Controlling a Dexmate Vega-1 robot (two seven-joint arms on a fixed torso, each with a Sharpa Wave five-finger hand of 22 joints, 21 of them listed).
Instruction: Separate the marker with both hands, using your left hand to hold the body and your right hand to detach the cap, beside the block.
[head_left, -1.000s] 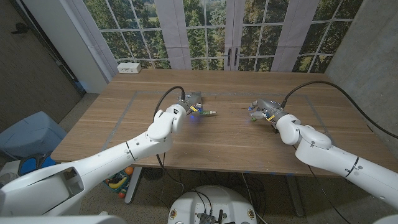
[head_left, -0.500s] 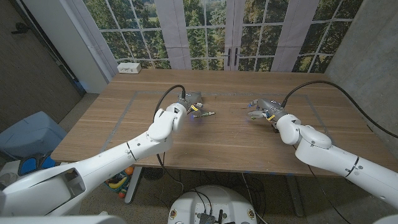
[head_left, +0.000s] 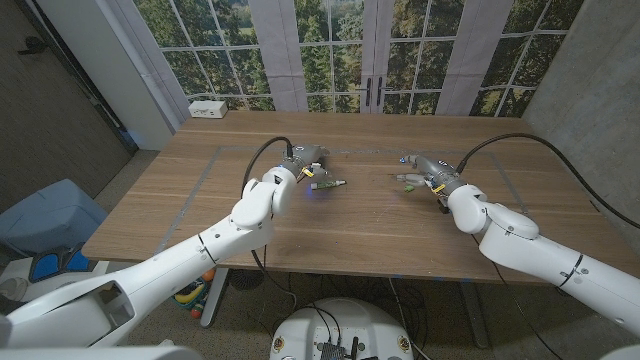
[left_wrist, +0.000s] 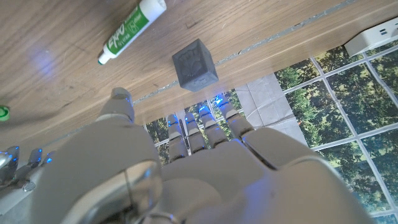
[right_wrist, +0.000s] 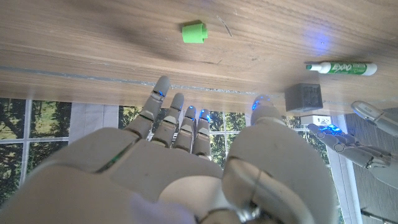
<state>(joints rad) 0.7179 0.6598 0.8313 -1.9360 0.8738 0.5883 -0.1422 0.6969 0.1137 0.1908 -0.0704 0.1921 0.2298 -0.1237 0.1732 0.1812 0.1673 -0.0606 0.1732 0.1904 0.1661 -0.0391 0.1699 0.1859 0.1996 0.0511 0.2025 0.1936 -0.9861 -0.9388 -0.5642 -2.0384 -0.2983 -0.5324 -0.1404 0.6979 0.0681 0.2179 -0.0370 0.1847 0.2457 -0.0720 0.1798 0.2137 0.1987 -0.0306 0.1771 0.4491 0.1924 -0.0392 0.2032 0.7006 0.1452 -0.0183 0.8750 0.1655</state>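
Note:
The marker body (head_left: 331, 184), white with a green label, lies on the table uncapped and also shows in the left wrist view (left_wrist: 132, 30) and the right wrist view (right_wrist: 341, 67). Its green cap (head_left: 406, 180) lies apart on the wood (right_wrist: 193, 32). A small grey block (left_wrist: 194, 64) stands just beyond the marker body (right_wrist: 303, 96). My left hand (head_left: 303, 165) hovers beside the marker body, fingers apart, holding nothing. My right hand (head_left: 426, 169) is just behind the cap, fingers spread and empty.
A white power strip (head_left: 208, 108) sits at the table's far left corner. Tape lines (head_left: 210, 170) mark a rectangle on the wooden table. Windows stand behind the far edge.
The left hand has let go of the marker body and drawn back a little. The right hand has lifted away, leaving the green cap on the table.

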